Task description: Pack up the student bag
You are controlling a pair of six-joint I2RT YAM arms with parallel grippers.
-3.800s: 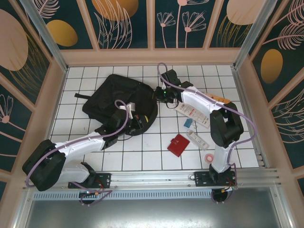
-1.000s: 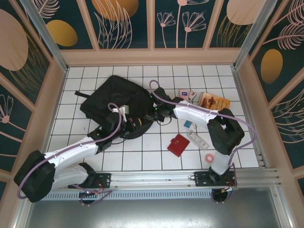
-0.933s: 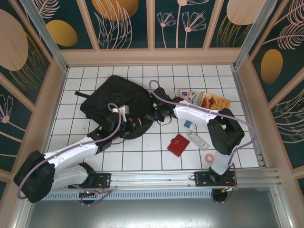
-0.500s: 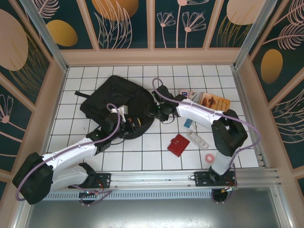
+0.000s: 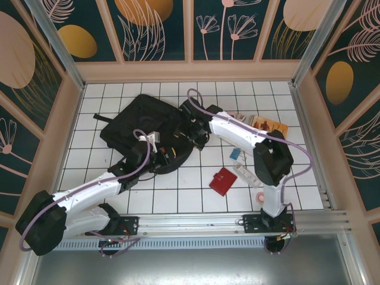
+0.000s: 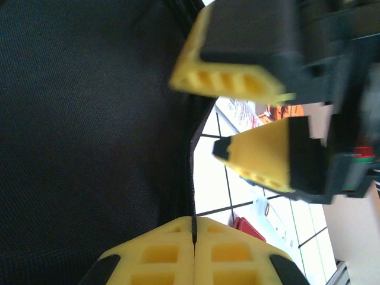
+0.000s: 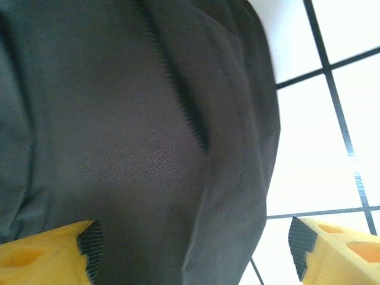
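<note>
The student bag [image 5: 145,124] is a large black fabric backpack lying at the table's back left. My left gripper [image 5: 167,155] is at its lower right edge. In the left wrist view the left gripper [image 6: 194,249] is shut, its yellow pads pinching a thin black zipper edge of the student bag [image 6: 89,136]. My right gripper [image 5: 192,134] hangs over the bag's right side. In the right wrist view the right gripper [image 7: 190,255] stands wide open, with dark fabric of the student bag [image 7: 148,148] between its fingers [image 7: 41,255]. Its open yellow fingers [image 6: 237,83] also appear in the left wrist view.
To the right of the bag lie a red wallet [image 5: 223,180], a long white case [image 5: 246,174], a pink tape roll [image 5: 260,196], a small blue item [image 5: 236,154], an orange book [image 5: 270,125] and small cards [image 5: 240,117]. Raised walls close in the tiled table [image 5: 178,196].
My right gripper has gone from shut to wide open and shifted up and left over the bag's right side. The left gripper has stayed shut in place.
</note>
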